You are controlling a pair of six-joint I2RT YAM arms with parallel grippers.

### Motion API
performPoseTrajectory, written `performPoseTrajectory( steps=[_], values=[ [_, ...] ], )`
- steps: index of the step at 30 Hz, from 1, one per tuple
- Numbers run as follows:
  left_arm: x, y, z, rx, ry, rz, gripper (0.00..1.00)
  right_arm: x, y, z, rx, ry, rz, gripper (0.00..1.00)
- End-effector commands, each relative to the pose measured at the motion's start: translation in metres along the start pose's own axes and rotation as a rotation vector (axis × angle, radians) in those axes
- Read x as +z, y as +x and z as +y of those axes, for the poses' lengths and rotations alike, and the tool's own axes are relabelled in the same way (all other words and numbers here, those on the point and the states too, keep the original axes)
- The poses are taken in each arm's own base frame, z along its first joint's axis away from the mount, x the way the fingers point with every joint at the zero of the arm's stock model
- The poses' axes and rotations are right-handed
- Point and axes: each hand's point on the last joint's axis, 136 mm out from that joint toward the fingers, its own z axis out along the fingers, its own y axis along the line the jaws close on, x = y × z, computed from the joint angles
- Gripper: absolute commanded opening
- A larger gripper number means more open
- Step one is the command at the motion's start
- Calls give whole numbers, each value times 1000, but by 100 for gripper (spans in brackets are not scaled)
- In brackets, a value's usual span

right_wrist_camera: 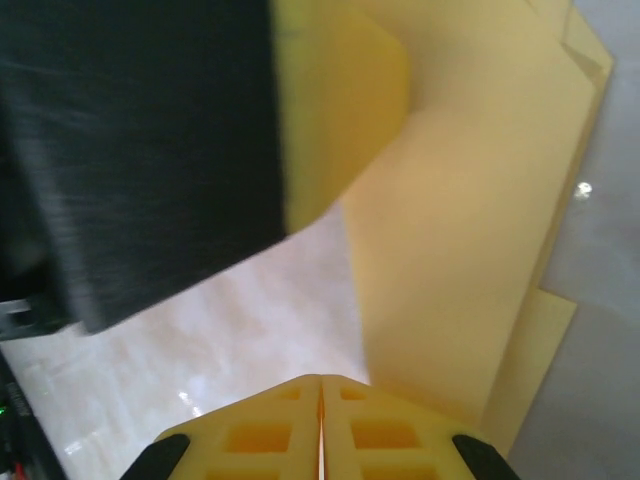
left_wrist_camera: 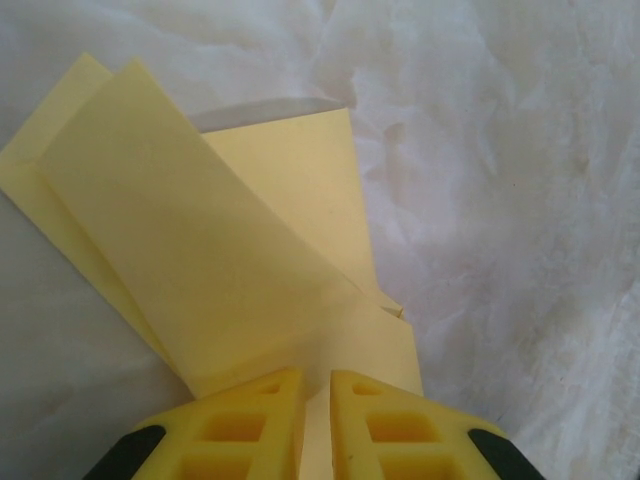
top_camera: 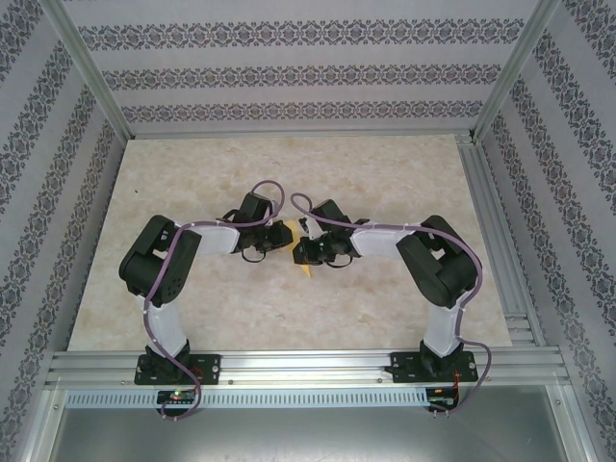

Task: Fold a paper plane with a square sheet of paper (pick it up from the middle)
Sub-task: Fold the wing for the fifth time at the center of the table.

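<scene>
**Middle of the table crowded, far half and sides left open**

Free passage is offered over the far half of the table (top_camera: pixel 289 164) and along its left and right edges, where bare surface is seen. The middle is blocked: the left gripper (top_camera: pixel 279 239) and the right gripper (top_camera: pixel 308 253) are set close together over the yellow paper (top_camera: pixel 308 270), and little room is left between them. From the right wrist, the black body of the left gripper is seen just beside a raised flap of the paper. The near corners are taken up by the bent left arm (top_camera: pixel 159 269) and right arm (top_camera: pixel 438 265). The space is closed in by metal posts (top_camera: pixel 87 67) and patterned walls (top_camera: pixel 289 72).
</scene>
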Motion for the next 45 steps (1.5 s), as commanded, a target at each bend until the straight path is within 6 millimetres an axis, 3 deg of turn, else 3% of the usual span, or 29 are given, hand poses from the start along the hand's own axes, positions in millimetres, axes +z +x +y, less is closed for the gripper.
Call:
performPoseTrajectory(
  steps=[1, 9, 16, 30, 40, 45],
  values=[
    [2, 1, 24, -14, -82, 13, 17, 7, 7, -11, -6, 43, 32, 9],
    [-5, -17, 16, 17, -81, -22, 21, 15, 62, -46, 67, 98, 147, 9],
    [-6, -30, 22, 18, -96, -40, 22, 9, 95, -58, 94, 110, 194, 9],
    [-2, -43, 49, 10, -158, -50, 22, 7, 104, -62, 107, 112, 199, 9],
    [-38, -74, 12, 99, -94, -152, 29, 7, 104, -64, 111, 121, 198, 9],
    [-46, -68, 3, 117, -40, -167, 34, 8, 102, -64, 108, 120, 195, 9]
  ],
)
